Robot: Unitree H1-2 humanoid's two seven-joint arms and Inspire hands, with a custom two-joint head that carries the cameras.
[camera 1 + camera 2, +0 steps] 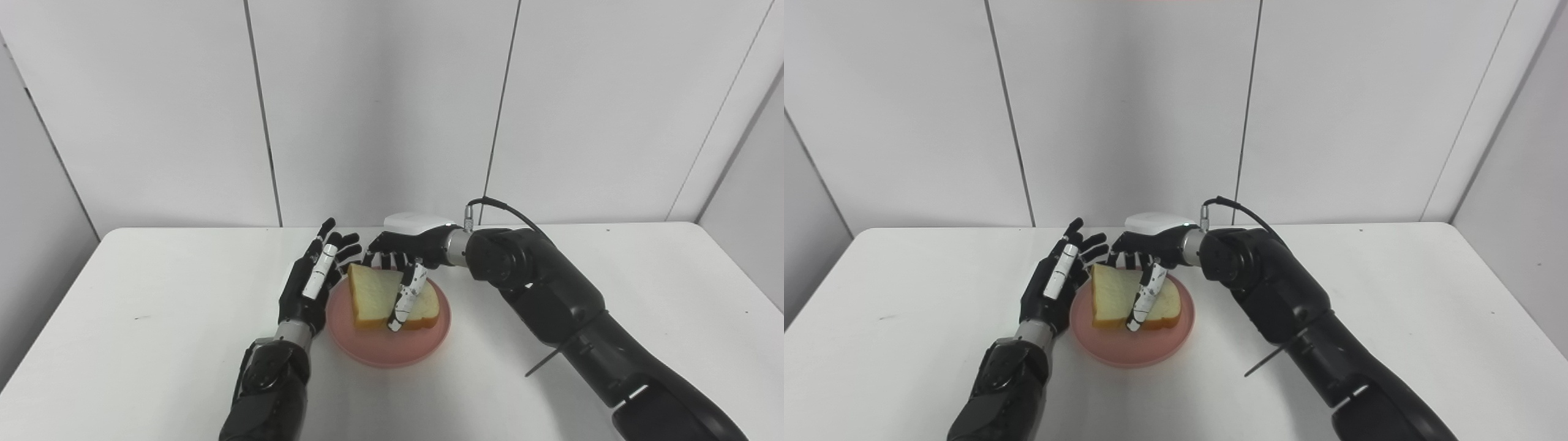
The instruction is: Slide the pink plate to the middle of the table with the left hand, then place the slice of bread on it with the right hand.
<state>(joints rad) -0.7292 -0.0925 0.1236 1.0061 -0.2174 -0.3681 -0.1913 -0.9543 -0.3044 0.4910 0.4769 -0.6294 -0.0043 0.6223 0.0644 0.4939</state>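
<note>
You have the pink plate (388, 343) sitting near the middle of the white table (122, 318), a little toward the near edge, and the slice of bread (373, 297) is on it. The bread does not lie flat: its near crust rests on the plate while its pale face is tipped up and toward you, leaning back against your right hand.

Your right hand (407, 257) comes in from the right, palm turned down over the far rim of the plate. Its thumb (407, 297) lies across the front face of the bread, and the other fingers curl down behind the slice, so the hand is closed around the bread, with the slice pinched between thumb and fingers. The right forearm (551, 294) stretches diagonally back to the lower right corner, with a black cable looping off the wrist.

Your left hand (1053, 285) stands on edge just beside the plate's left rim, fingers spread and pointing away from you toward the back wall (1127, 110). It is empty and opened out. Whether its palm actually touches the plate's rim you cannot tell from either eye view; the 2 look pressed close together. The left fingertips reach up near the fingers of the right hand.
</note>
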